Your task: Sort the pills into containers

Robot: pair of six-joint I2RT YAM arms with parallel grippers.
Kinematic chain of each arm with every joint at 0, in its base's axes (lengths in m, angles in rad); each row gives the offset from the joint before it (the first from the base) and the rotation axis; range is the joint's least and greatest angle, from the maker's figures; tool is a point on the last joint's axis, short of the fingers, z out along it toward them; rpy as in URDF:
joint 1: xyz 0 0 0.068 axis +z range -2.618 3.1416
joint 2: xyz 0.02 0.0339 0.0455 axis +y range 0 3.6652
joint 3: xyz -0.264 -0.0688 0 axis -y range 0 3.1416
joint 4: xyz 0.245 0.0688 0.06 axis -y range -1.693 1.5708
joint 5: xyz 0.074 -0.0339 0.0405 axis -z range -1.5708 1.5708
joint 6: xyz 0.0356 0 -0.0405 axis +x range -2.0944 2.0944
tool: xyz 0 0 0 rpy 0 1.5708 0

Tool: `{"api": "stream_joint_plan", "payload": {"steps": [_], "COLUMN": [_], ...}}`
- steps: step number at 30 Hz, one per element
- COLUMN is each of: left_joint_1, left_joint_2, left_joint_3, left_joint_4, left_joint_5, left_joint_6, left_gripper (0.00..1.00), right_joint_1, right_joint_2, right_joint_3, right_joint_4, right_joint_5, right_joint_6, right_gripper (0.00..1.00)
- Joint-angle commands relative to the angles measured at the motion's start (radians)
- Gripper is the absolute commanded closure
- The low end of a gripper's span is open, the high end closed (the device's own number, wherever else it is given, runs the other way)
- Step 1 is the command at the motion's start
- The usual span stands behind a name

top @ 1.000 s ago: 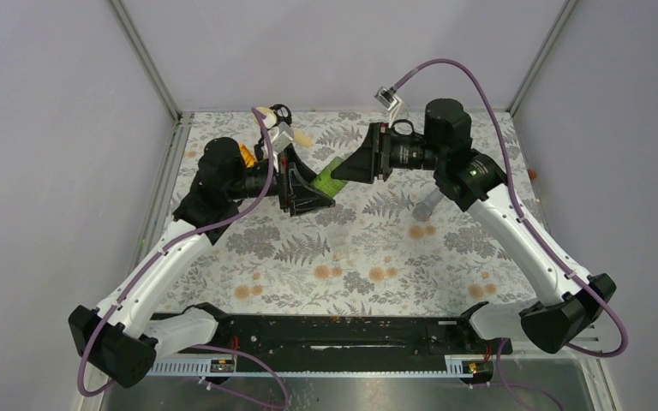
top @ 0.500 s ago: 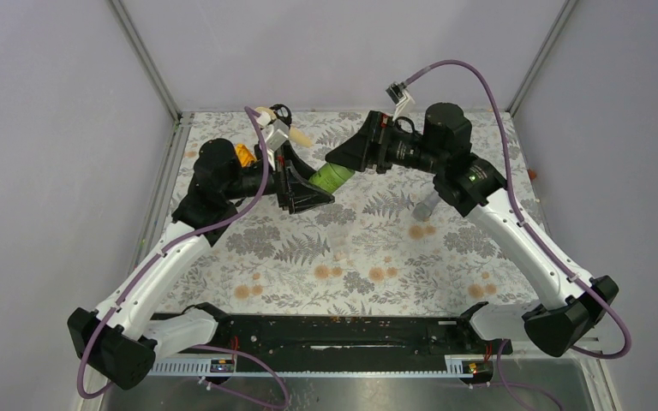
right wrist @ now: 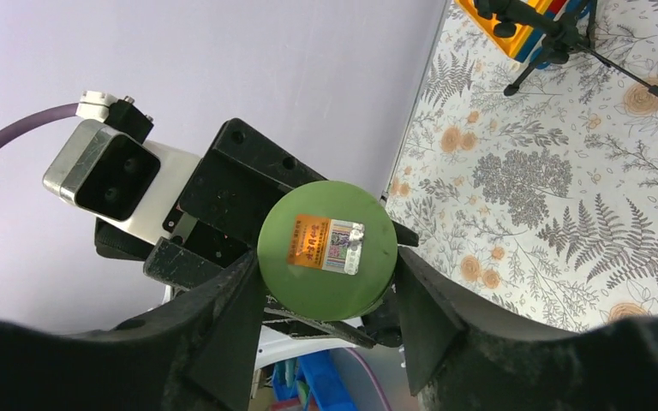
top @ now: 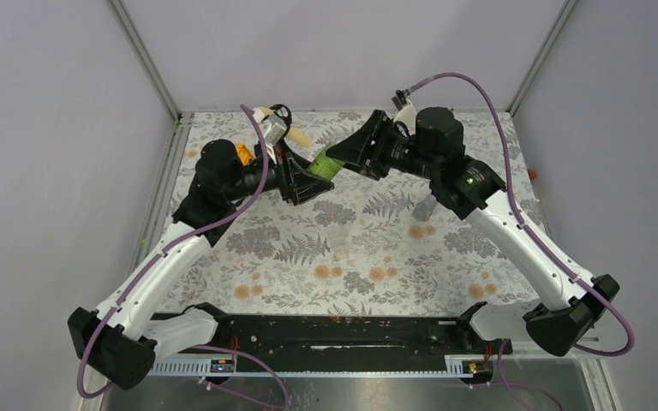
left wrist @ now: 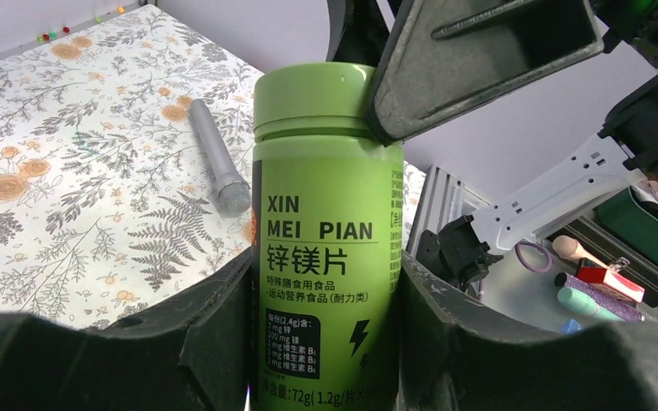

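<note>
My left gripper (left wrist: 326,278) is shut on the body of a green screw-cap bottle (left wrist: 326,214), which it holds up off the mat at the back middle (top: 324,165). The bottle's label reads XIN MEI PIAN. From the other end, my right gripper (right wrist: 326,265) closes on its round green cap (right wrist: 326,248), a finger against each side; one right finger (left wrist: 480,60) lies over the cap's edge. The two grippers (top: 308,175) (top: 347,156) face each other across the bottle. No pills show in any view.
A grey microphone-like stick (top: 426,205) lies on the floral mat (top: 351,257) under the right arm. At the back left are a small black tripod (right wrist: 557,43), an orange-and-blue block (right wrist: 514,17) and an orange object (top: 244,154). Metal frame posts stand at the back corners.
The right gripper opened wide, turned, and closed again on the cap. Both grippers and the bottle have shifted a little toward the back.
</note>
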Motion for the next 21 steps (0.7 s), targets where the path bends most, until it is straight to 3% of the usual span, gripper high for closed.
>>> {"api": "stream_joint_plan", "payload": {"steps": [1, 5, 9, 13, 14, 16, 18, 21], "left_joint_1": [0.001, 0.002, 0.002, 0.003, 0.002, 0.002, 0.003, 0.002], "left_joint_2": [-0.021, -0.01, 0.0, -0.007, -0.01, -0.016, -0.023, -0.023], "left_joint_3": [0.003, 0.026, 0.038, 0.016, 0.01, 0.0, -0.013, -0.019], "left_joint_4": [0.045, 0.002, -0.011, 0.031, 0.051, 0.079, 0.096, 0.104], "left_joint_5": [-0.038, -0.029, 0.018, 0.113, 0.134, 0.156, 0.15, 0.134], "left_joint_6": [-0.01, -0.031, -0.068, -0.111, -0.122, -0.139, -0.133, -0.11], "left_gripper": [1.0, 1.0, 1.0, 1.0, 1.0, 1.0, 1.0, 1.0], "right_joint_1": [0.014, 0.006, -0.034, -0.1, -0.111, -0.116, -0.112, -0.087], "right_joint_2": [-0.011, -0.032, -0.04, -0.031, -0.03, -0.024, -0.024, -0.015], "right_joint_3": [0.03, -0.002, 0.011, 0.014, 0.016, 0.029, 0.02, 0.006], "right_joint_4": [0.021, 0.141, 0.153, 0.161, 0.161, 0.14, 0.134, 0.131], "right_joint_5": [0.054, 0.001, -0.213, -0.461, -0.495, -0.499, -0.382, -0.254], "right_joint_6": [0.04, -0.065, -0.294, -0.384, -0.391, -0.398, -0.344, -0.228], "right_gripper": [0.45, 0.62, 0.65, 0.61, 0.56, 0.34, 0.13, 0.03]}}
